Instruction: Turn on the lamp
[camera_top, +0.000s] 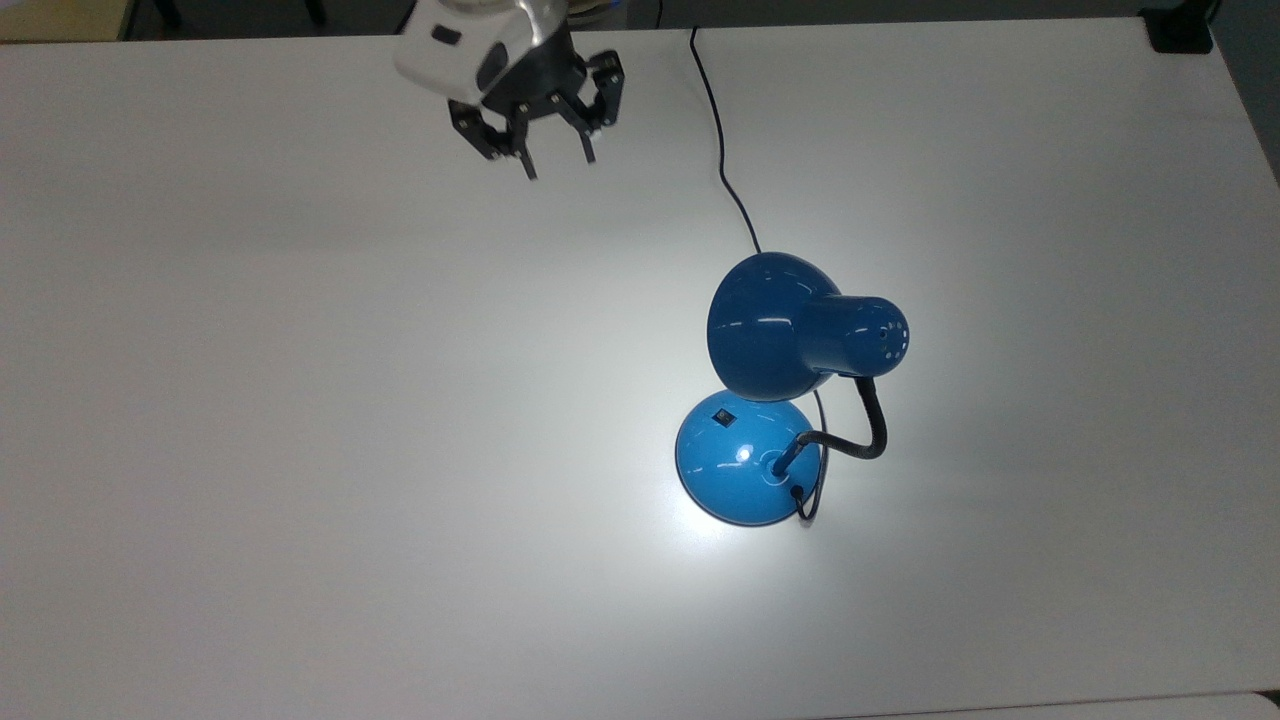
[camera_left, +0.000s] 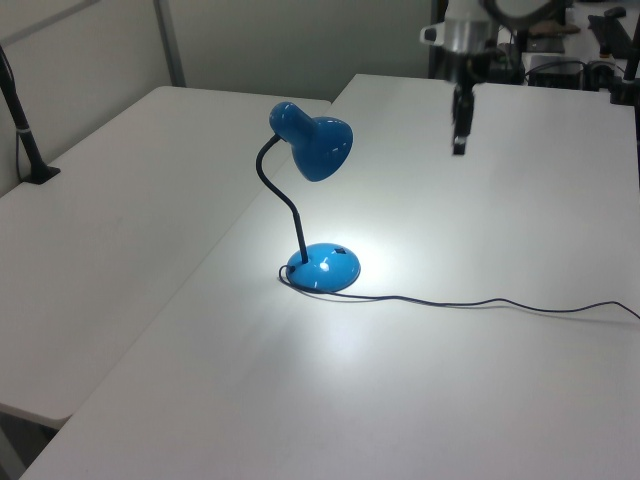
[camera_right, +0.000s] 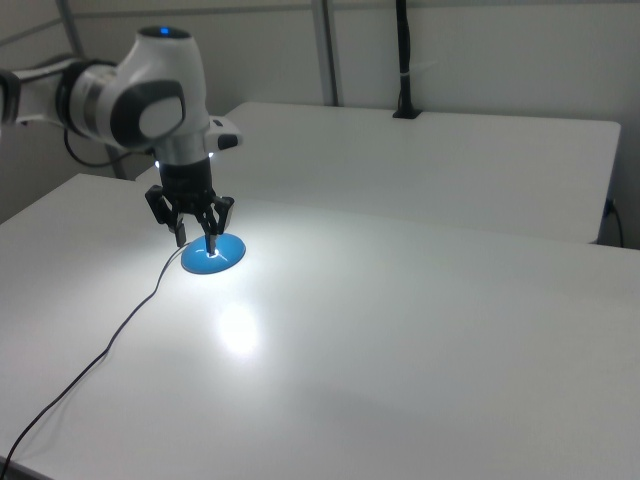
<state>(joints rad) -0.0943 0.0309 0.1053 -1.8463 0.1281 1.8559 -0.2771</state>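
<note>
1 gripper (camera_top: 558, 168) high, fingers spread

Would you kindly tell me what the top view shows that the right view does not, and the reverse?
The top view gives the lamp with its bell shade, the gooseneck and the black switch. The right view gives a black post standing at the far table. Both share the blue base, the cord and the open gripper.
</note>
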